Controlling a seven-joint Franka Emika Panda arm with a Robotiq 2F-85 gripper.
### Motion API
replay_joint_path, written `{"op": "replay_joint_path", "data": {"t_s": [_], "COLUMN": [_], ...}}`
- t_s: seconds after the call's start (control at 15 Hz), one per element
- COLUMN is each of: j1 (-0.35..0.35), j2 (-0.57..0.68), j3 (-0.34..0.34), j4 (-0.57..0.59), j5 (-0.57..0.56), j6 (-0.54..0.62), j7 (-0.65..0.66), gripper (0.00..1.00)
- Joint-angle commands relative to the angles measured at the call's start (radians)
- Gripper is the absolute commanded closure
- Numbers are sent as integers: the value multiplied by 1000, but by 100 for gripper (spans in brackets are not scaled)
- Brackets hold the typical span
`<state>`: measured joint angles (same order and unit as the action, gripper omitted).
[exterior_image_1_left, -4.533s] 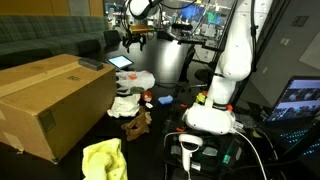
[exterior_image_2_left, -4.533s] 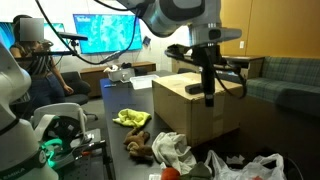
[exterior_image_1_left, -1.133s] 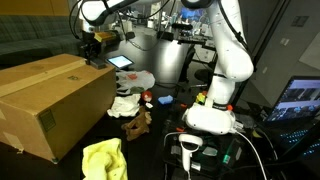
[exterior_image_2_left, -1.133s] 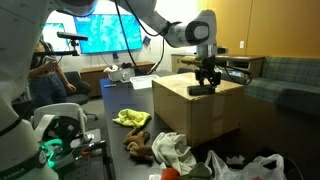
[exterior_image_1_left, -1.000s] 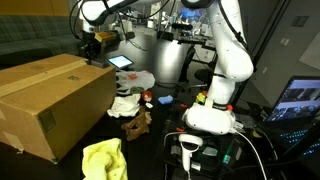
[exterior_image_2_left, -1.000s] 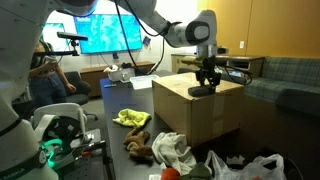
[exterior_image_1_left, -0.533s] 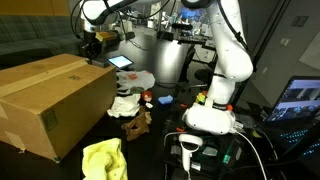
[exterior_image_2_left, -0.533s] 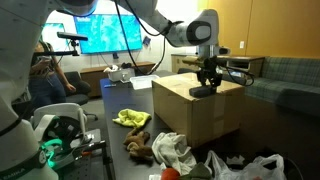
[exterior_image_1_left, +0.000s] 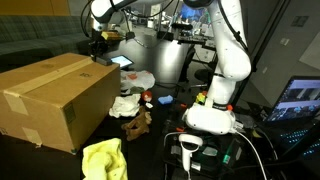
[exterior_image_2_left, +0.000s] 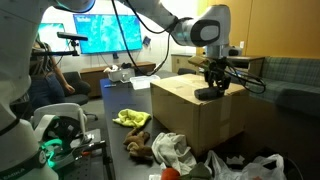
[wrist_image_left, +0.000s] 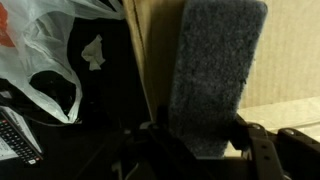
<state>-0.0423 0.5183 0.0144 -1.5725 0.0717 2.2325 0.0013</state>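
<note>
My gripper (exterior_image_2_left: 211, 90) is shut on a dark grey felt block (wrist_image_left: 214, 70) and presses it down on the top of a large cardboard box (exterior_image_2_left: 190, 115). In an exterior view the gripper (exterior_image_1_left: 97, 52) sits at the far top corner of the box (exterior_image_1_left: 55, 95). In the wrist view the fingers (wrist_image_left: 200, 140) flank the block on both sides, with the box's tan surface (wrist_image_left: 290, 50) behind it. The box edge runs just left of the block.
On the dark table by the box lie a yellow cloth (exterior_image_1_left: 105, 160) (exterior_image_2_left: 130, 118), white plastic bags (exterior_image_1_left: 135, 82) (exterior_image_2_left: 245, 168) (wrist_image_left: 50, 50) and a brown crumpled item (exterior_image_1_left: 135, 125) (exterior_image_2_left: 138, 147). The arm's base (exterior_image_1_left: 210, 115) stands nearby. A person (exterior_image_2_left: 45, 70) stands behind.
The gripper with the block has shifted sideways along the box top, and the cardboard box has moved and turned with it on the table.
</note>
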Motion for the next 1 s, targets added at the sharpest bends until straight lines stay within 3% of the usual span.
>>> {"op": "replay_joint_path", "data": {"t_s": [0.0,0.33,0.93], "j1": [-17,-34,-75], "j2": [-83,-193,-253], "j3": [-10,-11,-79], "j4": [-106,-224,-412], "j5": [4,4,55], "j6": [89,189,191], "j7": [-30,-91,14], "gripper": [67,67,67]}}
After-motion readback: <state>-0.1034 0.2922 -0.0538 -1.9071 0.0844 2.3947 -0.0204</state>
